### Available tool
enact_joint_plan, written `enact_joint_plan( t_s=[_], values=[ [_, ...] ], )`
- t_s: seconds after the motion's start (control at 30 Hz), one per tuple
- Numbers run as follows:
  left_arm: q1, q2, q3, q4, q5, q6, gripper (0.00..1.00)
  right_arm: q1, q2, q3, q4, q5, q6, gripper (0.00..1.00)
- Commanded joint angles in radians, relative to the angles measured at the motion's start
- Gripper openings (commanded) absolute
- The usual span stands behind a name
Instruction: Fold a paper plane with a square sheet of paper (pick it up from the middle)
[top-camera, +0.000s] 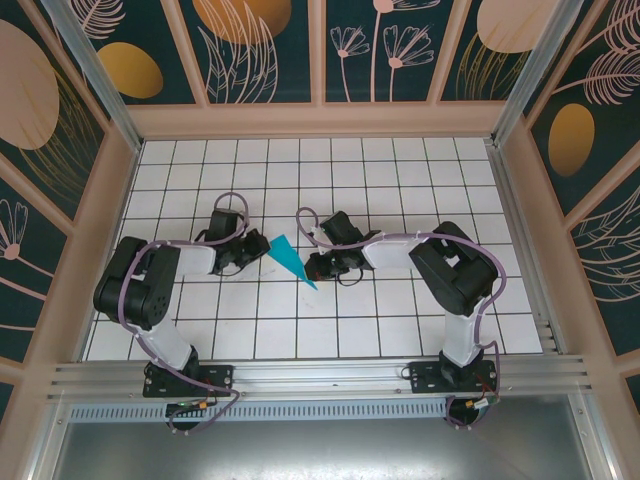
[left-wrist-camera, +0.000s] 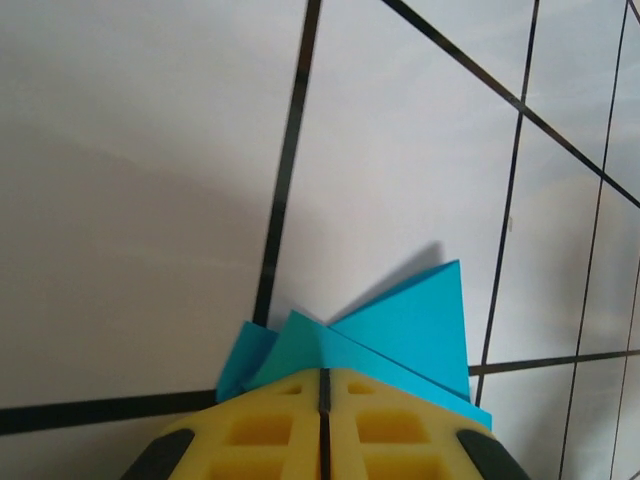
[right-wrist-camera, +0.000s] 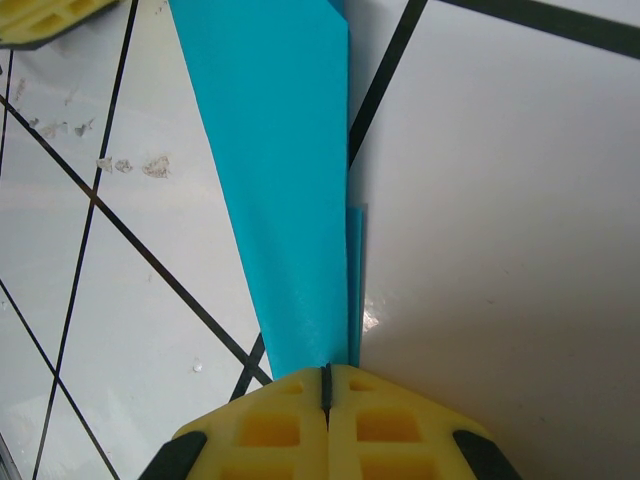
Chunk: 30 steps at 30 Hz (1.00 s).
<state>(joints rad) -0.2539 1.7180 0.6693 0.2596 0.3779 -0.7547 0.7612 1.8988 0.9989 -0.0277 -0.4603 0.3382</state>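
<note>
Top external: gridded white table (top-camera: 400, 330), floral walls (top-camera: 260, 50); left tool (left-wrist-camera: 322, 380), right tool (right-wrist-camera: 327, 374) pinch paper plane (top-camera: 291, 257).

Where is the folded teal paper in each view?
Top external: folded teal paper near picture centre.
Left wrist: folded teal paper bottom centre, pinched by the left fingers.
Right wrist: folded teal paper top centre down into the right fingers.
Shared landmark: black grid lines on the white table.
</note>
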Motion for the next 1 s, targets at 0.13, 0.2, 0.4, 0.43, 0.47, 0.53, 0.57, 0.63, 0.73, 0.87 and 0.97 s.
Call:
enact_joint_plan(
  t_s=[0.13,0.2,0.4,0.43,0.47,0.53,0.57,0.63,0.73,0.87,0.97],
  values=[
    [0.078,0.022,0.055,-0.126,-0.238,0.077,0.12,0.002,0.062,-0.053,-0.152,0.102,-0.027,0.00],
    [0.089,0.007,0.079,-0.149,-0.243,0.093,0.14,0.003,0.057,-0.050,-0.149,0.098,-0.025,0.00],
    [0.100,-0.050,0.147,-0.220,-0.250,0.128,0.18,0.003,0.032,-0.016,-0.142,0.092,-0.020,0.00],
    [0.099,-0.068,0.146,-0.223,-0.241,0.124,0.19,0.003,0.021,-0.007,-0.136,0.087,-0.018,0.00],
    [0.099,-0.088,0.140,-0.223,-0.227,0.118,0.20,0.003,0.006,0.002,-0.128,0.085,-0.013,0.00],
    [0.099,-0.130,0.121,-0.222,-0.202,0.102,0.23,0.001,-0.028,0.023,-0.110,0.083,0.005,0.00],
    [0.098,-0.154,0.108,-0.225,-0.187,0.091,0.25,0.000,-0.050,0.035,-0.098,0.085,0.017,0.03],
    [0.094,-0.199,0.087,-0.234,-0.165,0.073,0.31,-0.002,-0.100,0.040,-0.065,0.098,0.049,0.16],
    [0.073,-0.264,0.055,-0.273,-0.167,0.049,0.41,-0.012,-0.184,0.025,-0.016,0.146,0.099,0.40],
    [0.021,-0.329,0.029,-0.334,-0.200,0.012,0.53,-0.058,-0.266,-0.028,0.008,0.199,0.140,0.58],
    [-0.034,-0.346,0.030,-0.371,-0.239,-0.019,0.61,-0.118,-0.303,-0.069,0.016,0.226,0.123,0.68]
  ],
)
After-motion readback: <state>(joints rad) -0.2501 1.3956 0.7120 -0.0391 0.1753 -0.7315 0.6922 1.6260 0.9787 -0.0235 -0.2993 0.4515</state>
